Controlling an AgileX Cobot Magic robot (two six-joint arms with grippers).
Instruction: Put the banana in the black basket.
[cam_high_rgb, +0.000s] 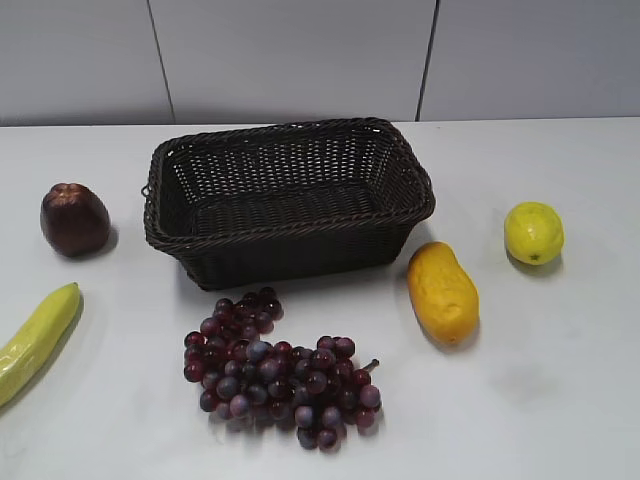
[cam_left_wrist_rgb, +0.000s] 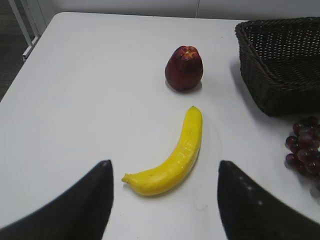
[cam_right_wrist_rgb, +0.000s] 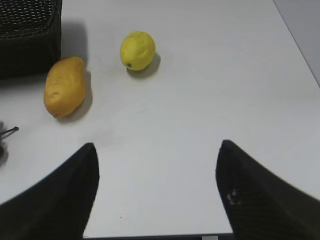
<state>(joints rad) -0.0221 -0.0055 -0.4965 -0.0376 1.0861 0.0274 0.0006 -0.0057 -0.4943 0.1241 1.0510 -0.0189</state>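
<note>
The banana (cam_high_rgb: 36, 340) is long, curved and yellow-green. It lies on the white table at the far left edge of the exterior view, and in the left wrist view (cam_left_wrist_rgb: 172, 157). The black basket (cam_high_rgb: 288, 165) is a large dark woven basket at the table's middle back, standing empty; its corner shows in the left wrist view (cam_left_wrist_rgb: 260, 55). My left gripper (cam_left_wrist_rgb: 164, 167) is open and empty, its jaws high above the table and short of the banana. My right gripper (cam_right_wrist_rgb: 156, 147) is open and empty over bare table. Neither gripper shows in the exterior view.
A dark red fruit (cam_high_rgb: 74, 218) sits left of the basket, beyond the banana (cam_left_wrist_rgb: 184, 68). A purple grape bunch (cam_high_rgb: 280, 370) lies in front of the basket. An orange-yellow mango-like fruit (cam_high_rgb: 442, 292) and a yellow lemon (cam_high_rgb: 534, 232) sit to the right, both in the right wrist view.
</note>
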